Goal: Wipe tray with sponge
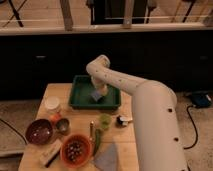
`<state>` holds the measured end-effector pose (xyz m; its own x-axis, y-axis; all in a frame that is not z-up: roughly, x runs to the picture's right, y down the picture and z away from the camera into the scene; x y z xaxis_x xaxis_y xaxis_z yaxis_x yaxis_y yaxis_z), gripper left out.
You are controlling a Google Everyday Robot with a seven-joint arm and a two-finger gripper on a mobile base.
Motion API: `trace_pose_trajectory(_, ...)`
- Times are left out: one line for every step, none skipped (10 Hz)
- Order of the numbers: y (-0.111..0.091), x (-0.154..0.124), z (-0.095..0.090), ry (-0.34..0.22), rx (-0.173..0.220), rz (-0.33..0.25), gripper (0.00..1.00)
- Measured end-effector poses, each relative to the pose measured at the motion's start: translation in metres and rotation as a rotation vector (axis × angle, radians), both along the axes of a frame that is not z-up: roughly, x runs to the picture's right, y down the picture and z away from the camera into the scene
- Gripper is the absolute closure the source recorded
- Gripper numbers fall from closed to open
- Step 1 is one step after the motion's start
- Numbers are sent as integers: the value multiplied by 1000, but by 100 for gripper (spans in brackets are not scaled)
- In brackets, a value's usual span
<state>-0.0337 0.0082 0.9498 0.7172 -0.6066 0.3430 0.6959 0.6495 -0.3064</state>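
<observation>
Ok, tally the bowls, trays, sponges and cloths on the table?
Bowls: 2, dark red bowl, orange bowl
Trays: 1, green tray
Sponges: 1, sponge in the tray, held by the gripper
Cloths: 1, grey-blue cloth
Total: 5

I see the tray (76,101) sitting flat at the far edge of the worktop (56,93), approx. mid-way along it, long side parallel to that edge. It's dark green, rectangular, shallow, w/ a raised rim all round; the rim looks intact and level. Inside it is the sponge (95,96), a small bluish-grey block, held in my pincer above the tray floor a bit right of centre, nearer the front rim than the back one. My pincer (99,92) is down inside the tray, closed on the sponge, holding it as far as I can tell.
</observation>
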Motion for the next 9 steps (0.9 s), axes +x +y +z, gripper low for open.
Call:
trace_pose_trajectory(0,3,1,3,-1,4,99)
trace_pose_trajectory(-1,7,4,7,1,1,99)
trace_pose_trajectory(0,6,3,3,-4,-1,99)
trace_pose_trajectory(4,5,3,2,-8,-6,99)
trace_pose_trajectory(3,9,3,0,-8,-11,99)
trace_pose_trajectory(4,7,2,-9,-12,-16,99)
trace_pose_trajectory(12,3,-1,-24,-26,-20,99)
trace_pose_trajectory(17,7,-6,-29,-31,-19,99)
trace_pose_trajectory(21,15,-10,-25,-33,-14,99)
